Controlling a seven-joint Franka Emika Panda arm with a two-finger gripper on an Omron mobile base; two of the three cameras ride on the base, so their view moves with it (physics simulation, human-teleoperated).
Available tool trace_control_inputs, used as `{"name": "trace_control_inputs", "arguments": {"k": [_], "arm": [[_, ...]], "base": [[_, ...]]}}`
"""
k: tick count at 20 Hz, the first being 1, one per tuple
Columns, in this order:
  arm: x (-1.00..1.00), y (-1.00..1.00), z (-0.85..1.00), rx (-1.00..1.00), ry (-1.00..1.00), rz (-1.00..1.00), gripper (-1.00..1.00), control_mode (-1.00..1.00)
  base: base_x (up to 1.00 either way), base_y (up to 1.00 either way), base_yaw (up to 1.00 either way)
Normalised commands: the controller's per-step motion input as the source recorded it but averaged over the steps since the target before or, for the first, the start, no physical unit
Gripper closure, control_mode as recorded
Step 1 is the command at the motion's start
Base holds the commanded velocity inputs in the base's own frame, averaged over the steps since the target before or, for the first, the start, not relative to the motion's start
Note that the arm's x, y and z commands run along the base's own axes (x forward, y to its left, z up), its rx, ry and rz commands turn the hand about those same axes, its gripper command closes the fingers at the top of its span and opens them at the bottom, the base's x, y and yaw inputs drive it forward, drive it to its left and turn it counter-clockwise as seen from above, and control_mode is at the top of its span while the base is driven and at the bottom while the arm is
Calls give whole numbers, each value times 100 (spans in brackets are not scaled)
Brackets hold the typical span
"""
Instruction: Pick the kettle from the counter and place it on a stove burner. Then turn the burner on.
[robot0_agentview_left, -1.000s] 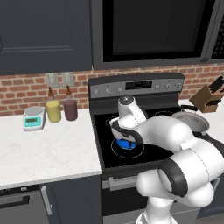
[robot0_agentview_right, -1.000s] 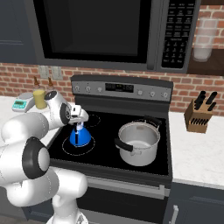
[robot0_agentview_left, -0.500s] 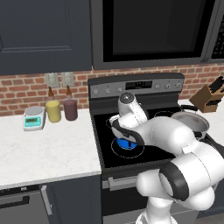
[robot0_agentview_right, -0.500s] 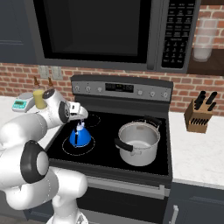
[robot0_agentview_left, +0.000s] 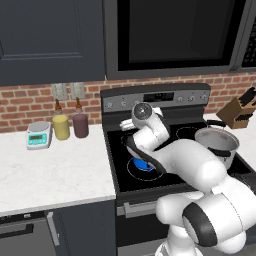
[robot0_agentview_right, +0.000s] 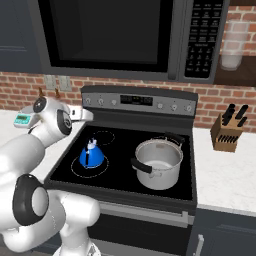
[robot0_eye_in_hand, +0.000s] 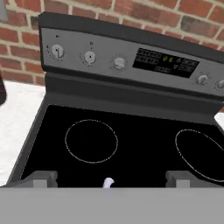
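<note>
Now | kettle (robot0_agentview_right: 92, 156) on stove burner (robot0_agentview_right: 75, 168), below | gripper (robot0_eye_in_hand: 109, 177) spread wide, empty

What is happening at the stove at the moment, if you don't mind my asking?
The robot arm has set the blue kettle on the front left stove burner, inside its white ring. The gripper is open and holds nothing; it hangs above the cooktop, facing the control panel and its knobs. A silver pot sits on the burner to the right. No knob is being touched yet, so turning the burner on remains.

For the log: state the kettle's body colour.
Bright blue; the kettle shows best in the right base view.
</note>
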Motion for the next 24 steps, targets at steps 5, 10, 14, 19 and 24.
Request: {"name": "trace_control_inputs", "arguments": {"k": [5, 10, 14, 19, 24], "arm": [[13, 78, 31, -1, -26, 0, -100, -100], [24, 63, 25, 0, -4, 0, -100, -100], [44, 7, 16, 0, 18, 0, -100, -100], [33, 3, 6, 0, 13, 0, -100, -100], [24, 0, 0, 0, 0, 0, -100, -100]], "base": [[0, 0, 0], [0, 0, 0], [0, 0, 0], [0, 0, 0], [0, 0, 0]]}}
